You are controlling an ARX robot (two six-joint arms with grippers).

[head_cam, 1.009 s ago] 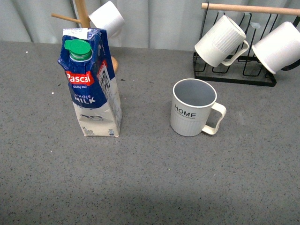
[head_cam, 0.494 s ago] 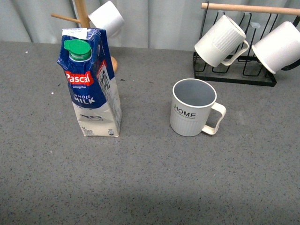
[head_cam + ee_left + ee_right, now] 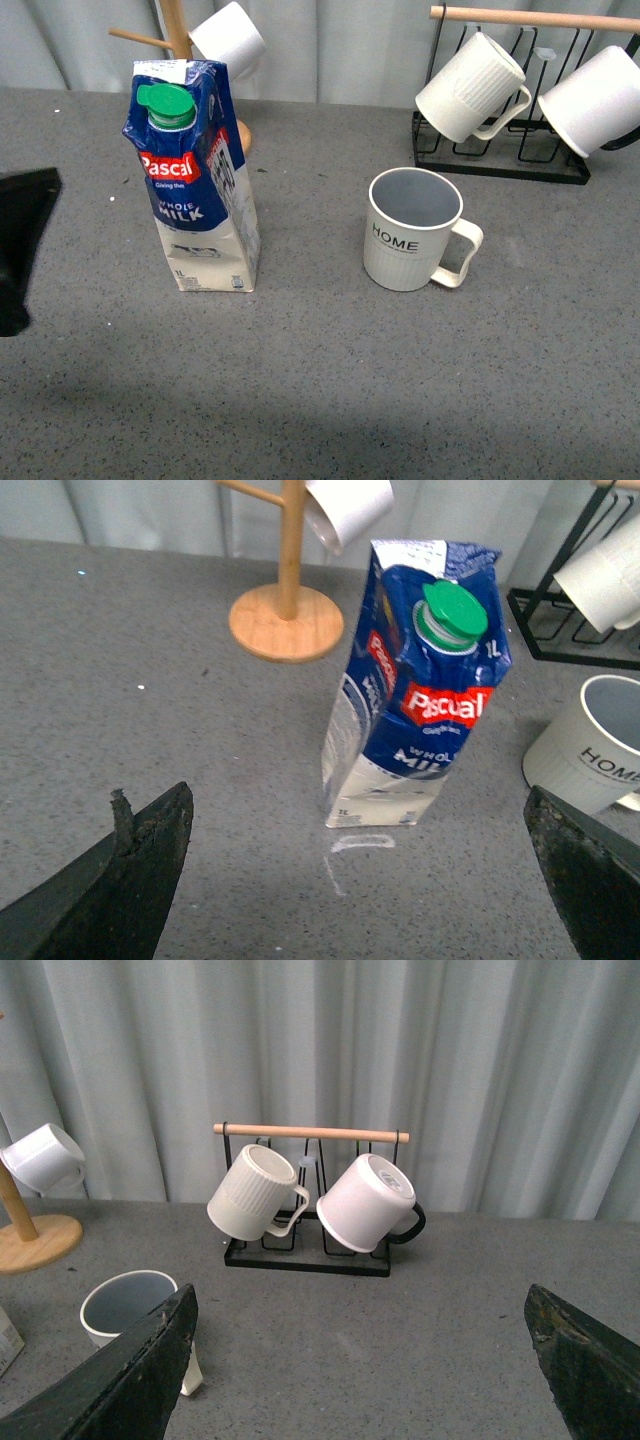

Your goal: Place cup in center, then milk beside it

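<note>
The cup [image 3: 410, 242], an off-white smooth mug lettered "HOME" with a grey inside, stands upright right of the table's middle, handle to the right. It also shows in the left wrist view [image 3: 590, 745] and the right wrist view [image 3: 125, 1305]. The milk [image 3: 195, 175], a blue and white Pascal carton with a green cap, stands upright to its left, also in the left wrist view [image 3: 415, 680]. My left gripper [image 3: 355, 880] is open and empty, short of the carton; a dark part of it shows at the front view's left edge [image 3: 22, 240]. My right gripper [image 3: 360, 1360] is open and empty over bare table.
A wooden mug tree [image 3: 180, 30] with a small white cup [image 3: 228, 38] stands behind the milk. A black wire rack [image 3: 500, 150] with a wooden bar holds a ribbed white mug [image 3: 470, 88] and a smooth white mug [image 3: 595, 100] at back right. Grey curtain behind.
A dark part of my left gripper has come into the front view at the left edge. The cup and the milk have not moved.
</note>
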